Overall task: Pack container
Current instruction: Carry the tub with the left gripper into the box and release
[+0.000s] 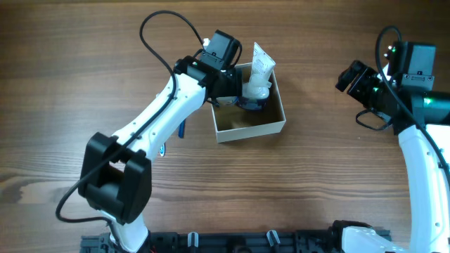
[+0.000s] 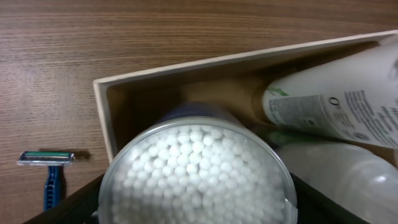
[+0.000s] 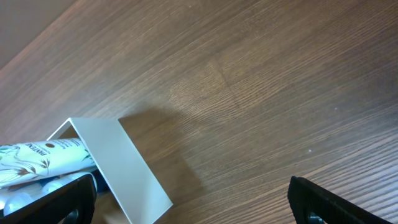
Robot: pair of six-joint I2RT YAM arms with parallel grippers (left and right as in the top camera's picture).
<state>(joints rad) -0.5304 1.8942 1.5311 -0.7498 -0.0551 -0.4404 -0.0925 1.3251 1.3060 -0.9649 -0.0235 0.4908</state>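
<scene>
Container (image 1: 249,128) mid-table (image 1: 70,70), open side up, square so no long axis, sides skewed to table edge | left gripper (image 1: 242,98) at its far-left corner, jaws releasing swab tub (image 2: 199,177) | right gripper (image 1: 349,77) well apart, jaws wide.

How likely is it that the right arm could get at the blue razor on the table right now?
Probably not easily. The razor lies on the far side of the container from the right gripper, and the left arm, releasing a cotton-swab jar, stretches above it, blocking a descent.
</scene>
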